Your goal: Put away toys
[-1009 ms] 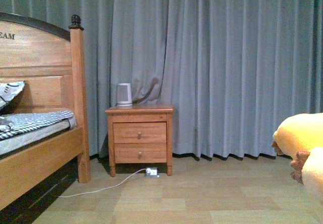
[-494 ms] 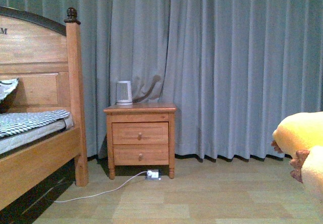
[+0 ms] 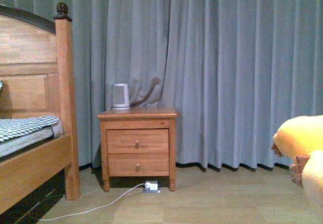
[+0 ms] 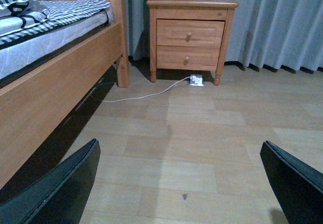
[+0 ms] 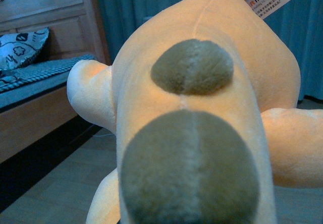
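Gaping wide, my left gripper [image 4: 179, 148] hangs over the floor [image 4: 202, 128]; the toy [image 3: 299, 137] fills the front frame's lower right; my right gripper is hidden, so I cannot tell its state.

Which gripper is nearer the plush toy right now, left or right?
Right. The plush toy fills the right wrist view at close range; the right gripper itself is hidden. The left gripper hangs open over bare floor, with no toy in its view.

Orange-yellow plush toy [image 5: 151, 93] with brown patches, grey-blue curtain [image 3: 227, 72], reddish-brown wooden nightstand [image 3: 137, 143], black-and-white checked bedding [image 4: 70, 9].
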Controlling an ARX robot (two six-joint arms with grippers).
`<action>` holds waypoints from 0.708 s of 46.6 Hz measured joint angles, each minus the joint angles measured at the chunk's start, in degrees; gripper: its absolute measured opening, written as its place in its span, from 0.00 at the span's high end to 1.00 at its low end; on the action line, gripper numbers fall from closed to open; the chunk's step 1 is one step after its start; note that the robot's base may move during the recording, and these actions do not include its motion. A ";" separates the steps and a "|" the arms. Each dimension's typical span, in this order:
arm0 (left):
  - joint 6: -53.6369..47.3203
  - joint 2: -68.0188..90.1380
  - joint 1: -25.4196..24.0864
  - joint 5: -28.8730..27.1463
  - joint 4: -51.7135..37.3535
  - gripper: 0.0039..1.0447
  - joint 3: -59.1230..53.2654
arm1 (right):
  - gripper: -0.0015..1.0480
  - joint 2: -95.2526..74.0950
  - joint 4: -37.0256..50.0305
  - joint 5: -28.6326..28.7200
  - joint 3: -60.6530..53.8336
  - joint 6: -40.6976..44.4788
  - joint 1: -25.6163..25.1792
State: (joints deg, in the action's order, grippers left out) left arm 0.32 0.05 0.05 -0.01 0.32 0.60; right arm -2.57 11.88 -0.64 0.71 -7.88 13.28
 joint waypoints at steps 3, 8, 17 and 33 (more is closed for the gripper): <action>0.00 0.00 0.00 0.00 0.00 0.06 0.00 | 0.91 0.00 0.00 -0.02 0.00 0.00 0.00; 0.00 0.00 0.00 0.00 0.00 0.06 0.00 | 0.91 0.00 0.00 0.00 0.00 0.00 0.00; 0.00 0.00 0.00 0.02 0.00 0.06 0.00 | 0.91 0.00 0.00 -0.02 0.00 0.02 0.00; -0.02 0.00 0.00 0.00 0.00 0.06 0.00 | 0.91 0.00 0.00 0.00 0.00 0.02 0.00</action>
State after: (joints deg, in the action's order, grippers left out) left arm 0.30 0.05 0.05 -0.01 0.32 0.60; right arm -2.57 11.88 -0.64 0.71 -7.86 13.28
